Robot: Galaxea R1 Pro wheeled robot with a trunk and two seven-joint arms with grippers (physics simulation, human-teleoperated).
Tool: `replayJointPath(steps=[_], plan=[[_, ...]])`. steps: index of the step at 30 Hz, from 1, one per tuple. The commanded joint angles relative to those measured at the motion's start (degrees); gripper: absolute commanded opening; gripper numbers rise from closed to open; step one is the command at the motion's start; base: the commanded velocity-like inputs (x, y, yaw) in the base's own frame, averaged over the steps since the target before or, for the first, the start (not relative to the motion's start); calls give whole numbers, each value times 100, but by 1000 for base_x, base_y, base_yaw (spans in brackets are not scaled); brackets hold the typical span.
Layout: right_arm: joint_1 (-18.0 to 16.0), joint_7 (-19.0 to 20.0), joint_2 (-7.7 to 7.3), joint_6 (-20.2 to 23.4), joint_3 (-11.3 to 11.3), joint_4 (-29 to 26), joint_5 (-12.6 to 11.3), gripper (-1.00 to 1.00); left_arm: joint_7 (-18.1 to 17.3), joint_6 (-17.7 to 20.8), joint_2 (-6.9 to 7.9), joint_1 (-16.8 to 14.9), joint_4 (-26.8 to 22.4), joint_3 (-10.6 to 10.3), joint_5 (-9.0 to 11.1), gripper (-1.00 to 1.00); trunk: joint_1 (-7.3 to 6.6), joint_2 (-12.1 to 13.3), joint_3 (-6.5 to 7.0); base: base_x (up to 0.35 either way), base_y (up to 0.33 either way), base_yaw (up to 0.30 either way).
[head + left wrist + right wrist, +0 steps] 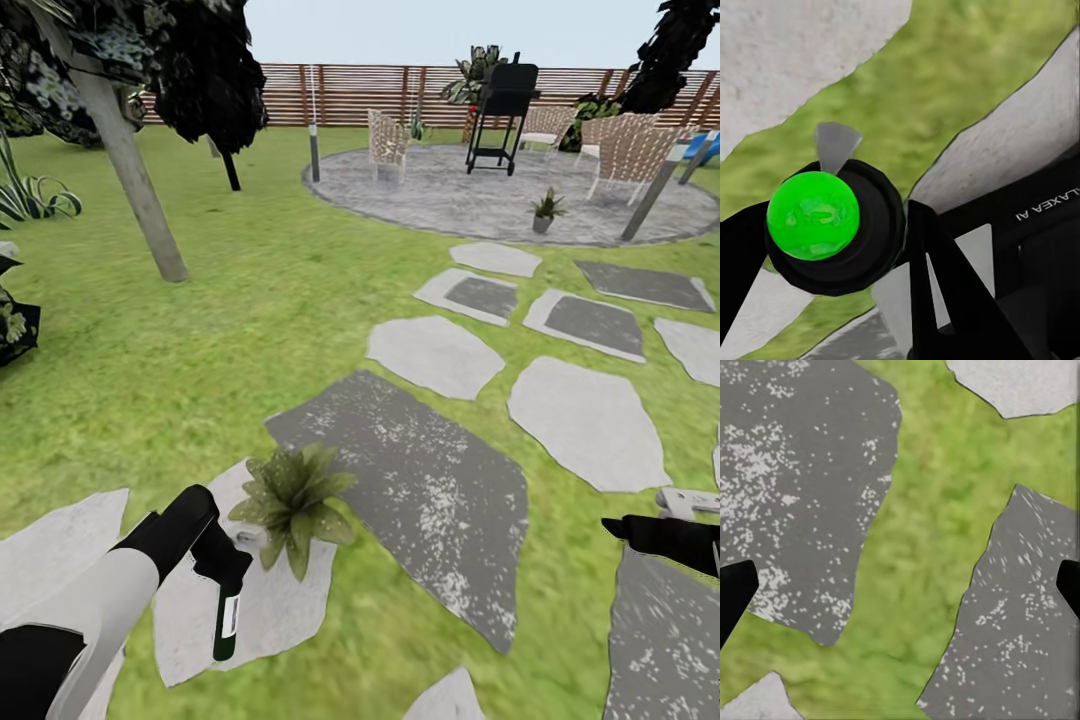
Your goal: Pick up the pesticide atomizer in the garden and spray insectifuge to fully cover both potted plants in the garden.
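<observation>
Left fingers (926, 262) pinch the slim dark green-black spray bottle with white label (227, 622); it hangs bottom-down from the left gripper (222, 566), over a pale grey stepping stone (270, 610). Left wrist view: round dark bottle top with bright green centre (814, 216) sits clamped between the black fingers, grass and pale stone below.

Just beside the left gripper: near potted plant, a rosette of pointed green leaves (294, 500), on the same pale stone next to a large dark speckled slab (430, 490).

Right gripper (640, 530) hovers over lawn and a dark slab, holding nothing; right wrist view has the black fingers (733, 589) spread wide at opposite edges.

Second small potted plant in a grey pot (545, 211) stands well apart on the round grey paved patio (440, 195), near a black grill (503, 110) and the wooden slat fence (340, 92).
</observation>
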Motion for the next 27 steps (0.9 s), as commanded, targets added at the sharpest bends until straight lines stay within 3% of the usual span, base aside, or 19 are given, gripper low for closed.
replayJointPath(steps=[1, 12, 27], plan=[[-3, 58, 0, 14, -3, -2, 60, 100, -60, 15, 3, -2, -11, -19, -56, -100, 2, -2, -5, 187, -266, 45], [-2, 60, -1, 14, -3, -2, 63, 100, -60, 8, -17, 6, -11, -27, -56, -100, 2, -2, -5, 84, -181, 197], [-4, 63, -1, 14, -3, -2, 78, 100, -60, 8, -34, 15, -11, -20, -56, -100, 2, -2, -20, 1, -69, 119]])
